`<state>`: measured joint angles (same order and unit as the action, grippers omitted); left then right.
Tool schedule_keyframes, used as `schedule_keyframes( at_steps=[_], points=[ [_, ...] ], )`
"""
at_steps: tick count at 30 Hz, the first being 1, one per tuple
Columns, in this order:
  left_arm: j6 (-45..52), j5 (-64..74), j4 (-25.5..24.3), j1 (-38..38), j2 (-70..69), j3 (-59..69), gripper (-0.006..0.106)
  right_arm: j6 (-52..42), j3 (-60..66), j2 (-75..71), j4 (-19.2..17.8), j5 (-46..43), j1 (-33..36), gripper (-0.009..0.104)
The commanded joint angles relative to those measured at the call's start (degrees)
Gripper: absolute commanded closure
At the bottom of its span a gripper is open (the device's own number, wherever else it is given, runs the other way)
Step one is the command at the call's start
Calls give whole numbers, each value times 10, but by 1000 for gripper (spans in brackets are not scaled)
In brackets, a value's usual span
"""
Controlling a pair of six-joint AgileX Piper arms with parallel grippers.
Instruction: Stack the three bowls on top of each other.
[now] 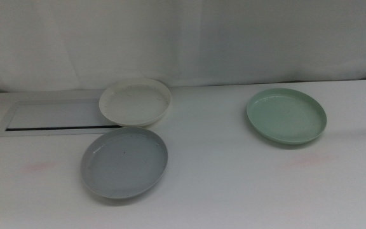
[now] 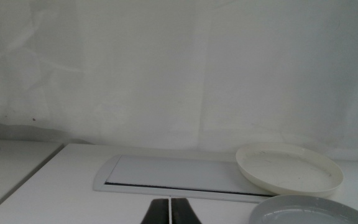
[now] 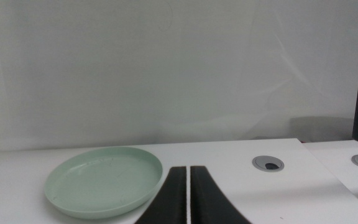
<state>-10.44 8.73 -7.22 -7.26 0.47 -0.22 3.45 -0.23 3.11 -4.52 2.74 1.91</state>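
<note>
Middle view, three bowls unstacked on the white table [image 1: 234, 191]. The light grey bowl [image 1: 125, 161] lies at about 7 o'clock from the table's centre; the white bowl [image 1: 135, 102] sits at its 12 o'clock, rims touching or nearly so, and overlaps the end of a flat white panel [image 1: 53, 117] with a dark slot. The mint green bowl [image 1: 286, 115] rests well apart at 3 o'clock. Neither arm enters this view. In the wrist views, the left gripper [image 2: 170, 211] and the right gripper [image 3: 189, 196] each show jaws pressed together with only a thin seam between them, holding nothing; you must spread them before any pickup. Judge the bowls as light, rigid and smooth, probably plastic, so likely to slide under a push. Take hold at the raised rim, one jaw inside and one outside, since the shallow wall offers little else to pinch.
</note>
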Motion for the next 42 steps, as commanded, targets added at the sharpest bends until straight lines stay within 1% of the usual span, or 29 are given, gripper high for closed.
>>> schedule_keyframes(
  at_steps=[1,13,14,16,18,19,20,22,23,24,25,33,35,39,42],
  points=[
    [-1,-12,5,-1,-21,22,103,-4,23,-2,5,-2,-2,97],
    [-1,-7,5,-1,-21,22,103,-4,23,-2,12,6,-2,97],
    [-1,-22,5,-1,-21,22,103,-4,23,-2,12,-5,-2,97],
    [-3,-27,6,-1,-21,22,101,-4,23,-2,14,-6,-2,92],
    [-36,-31,6,-1,-21,22,93,-4,23,-2,30,-7,-2,82],
    [-55,-32,6,-1,-21,22,88,-3,23,-2,45,-10,-2,72],
    [-74,-32,6,-1,-21,22,78,-3,23,-2,62,-14,-2,58],
    [-96,-30,6,-1,-21,22,52,-3,23,-2,84,-21,-2,23],
    [-102,-31,6,-1,-21,22,34,-4,23,-2,84,-27,-2,6],
    [-102,-31,6,-1,-21,22,14,-7,23,-2,83,-32,-2,-6],
    [-105,-29,8,-1,-21,22,8,-11,23,-2,82,-35,-2,-8],
    [-96,-31,6,-1,-21,22,9,-15,23,-2,82,-36,-2,-8],
    [-96,-58,6,-1,-21,18,9,-15,23,-2,82,-41,-2,-8],
    [-86,-33,1,-1,-18,-34,9,-15,23,-2,82,-45,-2,-8],
    [-45,36,3,-1,7,-103,9,-15,23,-2,82,-45,-2,-8]
  ],
)
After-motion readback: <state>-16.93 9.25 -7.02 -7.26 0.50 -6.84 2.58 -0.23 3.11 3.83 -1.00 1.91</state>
